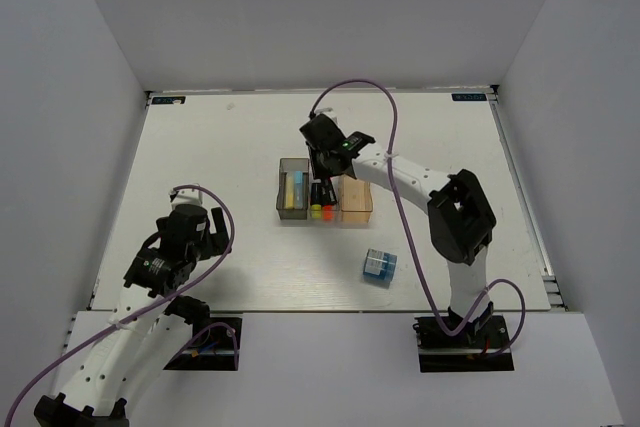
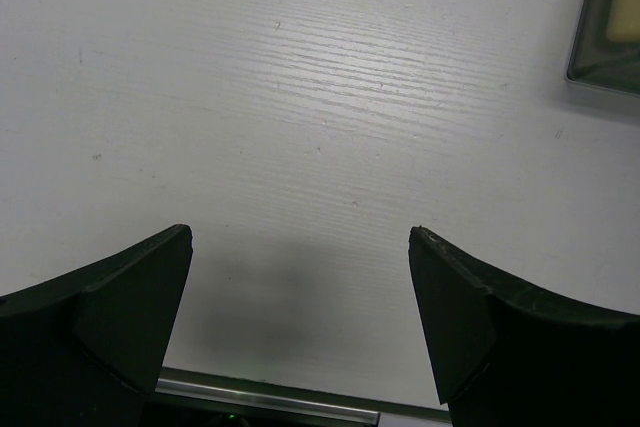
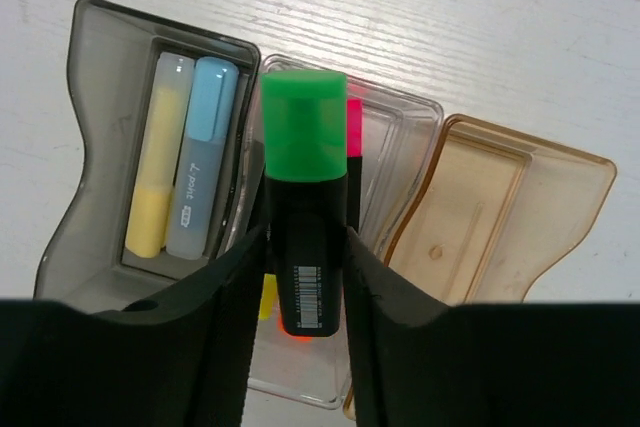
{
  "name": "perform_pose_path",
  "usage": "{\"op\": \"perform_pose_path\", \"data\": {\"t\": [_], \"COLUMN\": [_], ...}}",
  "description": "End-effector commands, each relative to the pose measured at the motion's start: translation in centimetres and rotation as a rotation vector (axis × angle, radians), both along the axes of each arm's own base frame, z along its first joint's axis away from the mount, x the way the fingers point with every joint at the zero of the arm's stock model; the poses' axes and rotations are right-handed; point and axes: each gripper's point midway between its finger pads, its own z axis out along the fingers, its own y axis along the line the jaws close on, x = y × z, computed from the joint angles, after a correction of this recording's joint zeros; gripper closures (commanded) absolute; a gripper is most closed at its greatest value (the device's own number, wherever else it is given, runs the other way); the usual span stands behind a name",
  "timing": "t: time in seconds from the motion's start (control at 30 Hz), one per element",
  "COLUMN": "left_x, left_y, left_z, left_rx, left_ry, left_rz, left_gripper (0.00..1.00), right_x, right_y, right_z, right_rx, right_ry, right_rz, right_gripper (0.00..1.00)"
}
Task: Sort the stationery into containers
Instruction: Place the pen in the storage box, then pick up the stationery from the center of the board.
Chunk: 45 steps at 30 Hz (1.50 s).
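Note:
My right gripper (image 3: pixel 305 247) is shut on a black marker with a green cap (image 3: pixel 303 167) and holds it above the clear bin (image 3: pixel 400 137). That bin holds markers with pink, yellow and orange caps, mostly hidden behind the held one. The smoky grey bin (image 3: pixel 100 127) on its left holds a pale yellow stick (image 3: pixel 160 162) and a light blue stick (image 3: pixel 203 157). The amber bin (image 3: pixel 500 217) on the right looks empty. In the top view the three bins (image 1: pixel 325 192) sit mid-table under my right gripper (image 1: pixel 325 157). A blue block (image 1: pixel 379 267) lies nearer. My left gripper (image 2: pixel 300 247) is open over bare table.
The left arm (image 1: pixel 175 247) rests at the near left of the white table. A corner of the grey bin (image 2: pixel 605 27) shows at the top right of the left wrist view. White walls enclose the table on three sides.

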Motion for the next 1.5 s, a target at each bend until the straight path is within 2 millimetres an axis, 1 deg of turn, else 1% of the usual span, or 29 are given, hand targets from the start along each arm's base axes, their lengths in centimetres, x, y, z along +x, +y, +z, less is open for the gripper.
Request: {"op": "perform_pose_path", "data": {"t": [0.0,0.03,0.07,0.13,0.2,0.27,0.33,0.37,0.4,0.43,0.47,0.5,0.53,0.57,0.6,0.63,0.67,0.7,0.73,0.83,0.9,0.93,0.97,1.0,1.03,1.1,1.17,1.23,1.47], "left_x": [0.1,0.1,0.1,0.1,0.1,0.1,0.1,0.1,0.0,-0.1,-0.1,-0.1,0.0,0.0,0.0,0.1,0.1,0.1,0.1,0.1,0.0,0.0,-0.1,-0.1,-0.1,-0.1,-0.1,0.0,-0.1], "left_y": [0.1,0.1,0.0,0.1,0.0,0.0,0.1,0.0,0.1,0.1,0.1,0.1,0.0,0.0,-0.1,-0.3,-0.3,-0.4,-0.5,-0.6,-0.6,-0.6,-0.6,-0.6,-0.7,-0.7,-0.7,-0.7,-0.7], "left_z": [-0.1,-0.1,-0.1,-0.1,-0.1,-0.1,-0.2,-0.1,-0.1,-0.1,-0.1,0.0,0.1,0.1,0.0,0.0,0.0,-0.1,-0.2,-0.2,-0.2,-0.1,-0.3,-0.3,-0.3,-0.4,-0.4,-0.4,-0.5], "left_rx": [-0.001,-0.001,-0.002,0.0,-0.003,-0.003,0.001,-0.003,-0.002,-0.003,-0.005,-0.008,-0.01,-0.01,-0.012,-0.016,-0.019,-0.018,-0.022,-0.027,-0.027,-0.029,-0.029,-0.031,-0.032,-0.031,-0.03,-0.028,-0.026], "left_ry": [-0.004,-0.006,-0.006,-0.003,-0.007,-0.004,-0.002,-0.004,-0.003,-0.004,-0.009,-0.017,-0.019,-0.02,-0.017,-0.015,-0.013,-0.006,0.0,0.001,0.003,-0.003,0.003,0.002,0.002,0.009,0.011,0.011,0.021], "left_rz": [0.002,0.004,0.005,0.004,0.003,0.0,0.001,0.004,0.004,0.0,0.004,0.002,-0.001,-0.005,-0.006,-0.012,-0.014,-0.016,-0.022,-0.026,-0.027,-0.026,-0.026,-0.027,-0.028,-0.029,-0.033,-0.031,-0.024], "left_gripper": [0.0,0.0,0.0,0.0,0.0,0.0,0.0,0.0,0.0,0.0,0.0,0.0,0.0,0.0,0.0,0.0,0.0,0.0,0.0,0.0,0.0,0.0,0.0,0.0,0.0,0.0,0.0,0.0,0.0], "right_x": [0.7,0.6,0.5,0.2,-0.8,-1.0,-3.2,-3.8,-5.0,-6.8,-7.3,-7.3,-9.2,-10.8,-12.3,-14.9,-17.8,-17.9,-20.4,-21.5,-21.9,-23.2,-23.1,-23.2,-23.2,-23.8,-24.9,-25.2,-24.1], "right_y": [-0.5,-0.6,0.2,-0.2,0.0,0.3,1.4,1.3,0.6,0.6,-0.8,-1.7,-2.7,-3.9,-4.7,-6.1,-8.3,-9.0,-11.6,-13.6,-14.1,-15.1,-15.2,-15.5,-15.4,-15.9,-16.7,-17.0,-14.4], "right_z": [0.9,1.0,1.3,2.0,2.8,3.5,4.4,4.9,6.2,5.9,4.3,7.6,5.8,5.4,7.5,5.8,5.7,5.3,3.4,2.7,2.9,2.6,2.7,2.7,2.8,2.1,1.1,0.2,-1.5], "right_rx": [0.016,0.02,0.053,0.065,0.094,0.103,0.151,0.085,0.082,0.082,0.048,0.043,0.034,0.01,-0.061,-0.066,-0.082,-0.194,-0.177,-0.211,-0.247,-0.238,-0.244,-0.259,-0.285,-0.255,-0.235,-0.227,-0.173], "right_ry": [-0.012,-0.01,-0.007,-0.041,-0.061,-0.091,-0.053,-0.094,-0.102,-0.106,-0.087,-0.219,-0.183,-0.153,-0.305,-0.242,-0.222,-0.355,-0.225,-0.221,-0.311,-0.285,-0.298,-0.298,-0.362,-0.339,-0.363,-0.412,-0.54], "right_rz": [-0.012,-0.006,0.027,0.088,0.166,0.233,0.395,0.578,0.66,0.808,0.801,0.834,0.909,0.978,1.206,1.329,1.438,1.649,1.724,1.856,2.003,2.112,2.142,2.181,2.268,2.325,2.503,2.644,2.699], "right_gripper": [0.59,0.53,0.4,0.28,0.21,0.21,0.31,0.4,0.81,0.97,1.0,1.0,1.0,1.0,1.0,1.0,1.0,1.0,0.93,0.83,0.73,0.48,0.3,0.3,0.19,0.19,0.1,0.1,0.1]}}
